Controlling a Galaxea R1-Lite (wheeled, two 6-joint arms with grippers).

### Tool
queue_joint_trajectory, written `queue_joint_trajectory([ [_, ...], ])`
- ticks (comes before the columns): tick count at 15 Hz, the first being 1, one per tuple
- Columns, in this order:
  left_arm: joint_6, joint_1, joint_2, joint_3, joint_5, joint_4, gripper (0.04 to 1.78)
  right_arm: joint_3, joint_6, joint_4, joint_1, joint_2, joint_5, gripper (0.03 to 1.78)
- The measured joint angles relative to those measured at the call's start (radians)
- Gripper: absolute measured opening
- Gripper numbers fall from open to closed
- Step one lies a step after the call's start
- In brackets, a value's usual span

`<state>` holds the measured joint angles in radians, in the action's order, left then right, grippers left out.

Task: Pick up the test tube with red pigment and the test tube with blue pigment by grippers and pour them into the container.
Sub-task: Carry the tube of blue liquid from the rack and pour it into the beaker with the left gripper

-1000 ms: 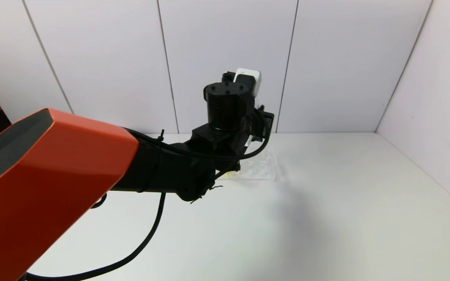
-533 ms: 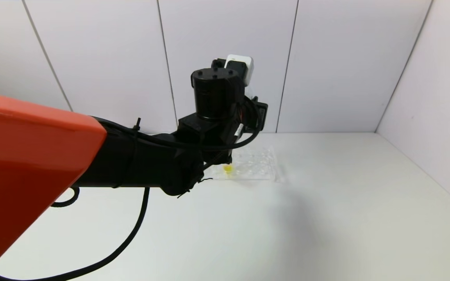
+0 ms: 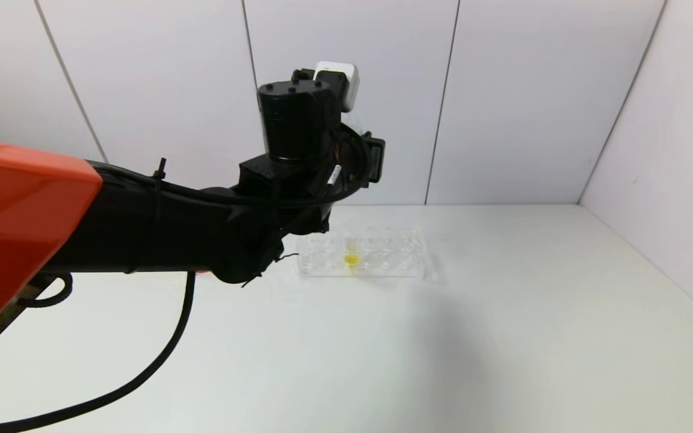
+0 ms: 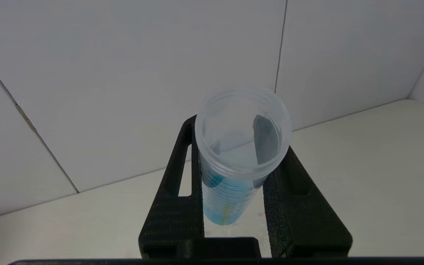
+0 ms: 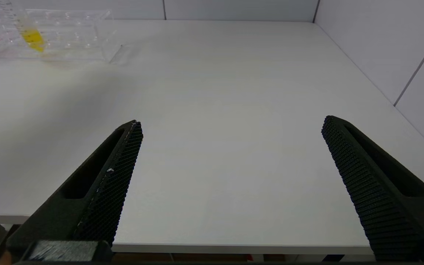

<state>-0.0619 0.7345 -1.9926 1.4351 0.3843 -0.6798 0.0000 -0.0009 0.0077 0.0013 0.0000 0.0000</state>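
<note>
Above surface, left tool: clamped on blue tube, held upright.
Right tool: spread apart, idle over surface.

Left arm extends from the lower left of the head view toward frame centre, wrist raised, camera block uppermost. The left gripper shows in its wrist view with both fingers pressed against a clear tube's sides. The right gripper hangs low at the near edge, fingers spread wide.
</note>
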Motion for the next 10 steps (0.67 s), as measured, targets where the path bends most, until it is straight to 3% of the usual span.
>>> queue_joint_trajectory([
  [10, 0.008, -0.170, 0.134, -0.083, -0.012, 0.083, 0.47, 0.000, 0.000, 0.000, 0.000, 0.000, 0.000, 1.77],
])
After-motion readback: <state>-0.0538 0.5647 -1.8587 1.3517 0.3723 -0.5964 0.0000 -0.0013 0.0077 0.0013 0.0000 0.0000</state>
